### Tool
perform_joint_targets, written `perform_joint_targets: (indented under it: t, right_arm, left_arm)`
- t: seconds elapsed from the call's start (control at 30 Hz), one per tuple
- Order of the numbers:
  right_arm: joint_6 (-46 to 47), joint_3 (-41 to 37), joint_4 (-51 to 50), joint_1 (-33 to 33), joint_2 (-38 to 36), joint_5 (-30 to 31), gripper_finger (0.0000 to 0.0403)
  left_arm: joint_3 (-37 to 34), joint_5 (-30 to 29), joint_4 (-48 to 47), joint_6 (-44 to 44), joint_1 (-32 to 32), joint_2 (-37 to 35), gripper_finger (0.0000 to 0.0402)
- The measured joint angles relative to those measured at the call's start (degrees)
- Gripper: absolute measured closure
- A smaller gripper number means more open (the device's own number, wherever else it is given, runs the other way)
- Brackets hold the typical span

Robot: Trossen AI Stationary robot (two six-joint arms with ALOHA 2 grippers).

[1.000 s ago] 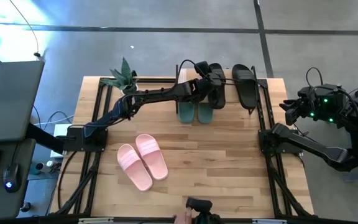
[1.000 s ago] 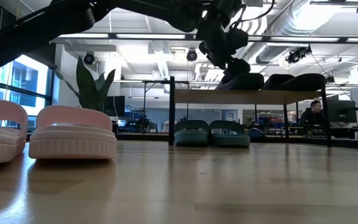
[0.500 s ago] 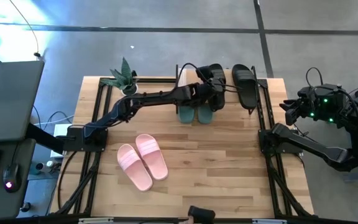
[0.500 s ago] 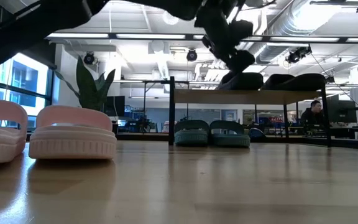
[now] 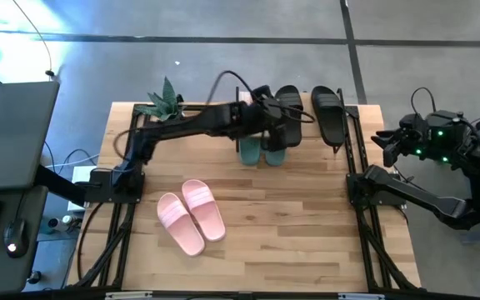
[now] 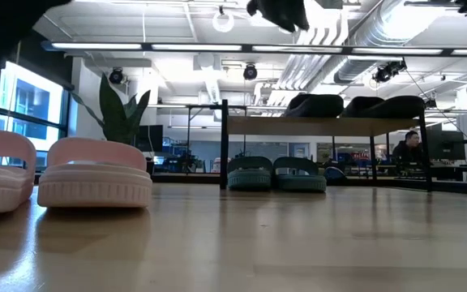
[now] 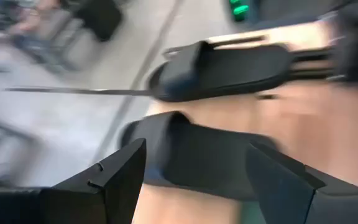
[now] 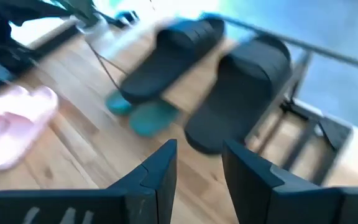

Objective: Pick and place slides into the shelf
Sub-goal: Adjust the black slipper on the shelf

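Slides status, left to right: pink pair (image 5: 191, 215) sits on the counter (image 5: 307, 225) near-left, side by side, untouched; black pair is up on the shelf (image 5: 305, 107) at the far edge, left black slide (image 5: 289, 112) beside right black slide (image 5: 327, 112), both lying on the top board; teal pair (image 5: 262, 152) sits under the shelf, heels poking out toward the near side; potted plant (image 5: 163, 102) at the far-left corner.

Progress, as I read it: roughly half done; black pair placed, pink pair still to pick and shelve; space on the top board left of the black pair looks like the likely slot.

Left arm: base at the left counter edge, stretched across toward the far side, left gripper (image 5: 267, 112) above the shelf just beside the left black slide; low view shows it high, well above the shelf top; fingers (image 7: 114, 180) spread wide, nothing between them, black slides visible beyond them.

Right arm: parked off the counter's right edge, folded, right gripper (image 5: 392, 142) pointing in toward the shelf; fingers (image 8: 160, 171) parted with a clear gap, holding nothing.

Next move probably needs both arms to reach the shelf, the right gripper to take a black slide there.
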Motion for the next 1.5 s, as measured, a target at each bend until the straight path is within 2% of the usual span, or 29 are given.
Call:
perform_joint_targets:
  t: [0.1, 0.23, 0.4, 0.53, 0.67, 0.8, 0.93, 1.1, 1.3, 1.5]
  right_arm:
    - [-2.3, 0.0, 4.6, 0.0, 1.0, -2.2, 0.0284]
    - [-7.2, 0.0, 7.5, 0.0, 4.3, -3.2, 0.0284]
    - [-14.1, 0.0, 11.9, 0.0, 11.9, -4.8, 0.0284]
    - [-23.3, 0.0, 16.7, 0.0, 18.4, -4.6, 0.0284]
    - [-32.3, 0.0, 19.7, 0.2, 23.7, -1.1, 0.0284]
    - [-38.1, 0.0, 20.5, 3.2, 27.6, 7.7, 0.0284]
    - [-41.2, 0.0, 23.4, 8.1, 30.7, 13.5, 0.0284]
    - [-43.6, 0.1, 27.1, 12.6, 35.4, 19.0, 0.0284]
    - [-45.4, 0.1, 27.1, 13.7, 42.3, 19.4, 0.0284]
    - [-45.9, 0.1, 29.6, 13.6, 48.3, 21.6, 0.0284]
  left_arm:
    - [0.0, 6.5, -5.3, -4.0, 0.1, -3.9, 0.0146]
    - [0.0, 8.8, -11.3, -7.5, 0.1, -8.1, 0.0146]
    - [0.0, 11.7, -17.2, -10.7, 0.1, -11.4, 0.0147]
    - [0.0, 14.5, -20.8, -12.7, 0.1, -12.5, 0.0147]
    - [0.0, 20.6, -22.8, -13.4, 0.1, -12.6, 0.0147]
    - [-0.2, 27.2, -23.3, -13.9, 0.1, -12.6, 0.0147]
    - [-0.7, 30.2, -23.9, -13.9, 0.1, -12.5, 0.0147]
    - [-0.7, 30.3, -26.9, -13.5, 1.0, -13.3, 0.0147]
    - [-0.7, 30.1, -32.9, -13.9, 3.0, -13.9, 0.0147]
    - [-0.7, 30.3, -32.5, -12.8, 3.2, -15.6, 0.0147]
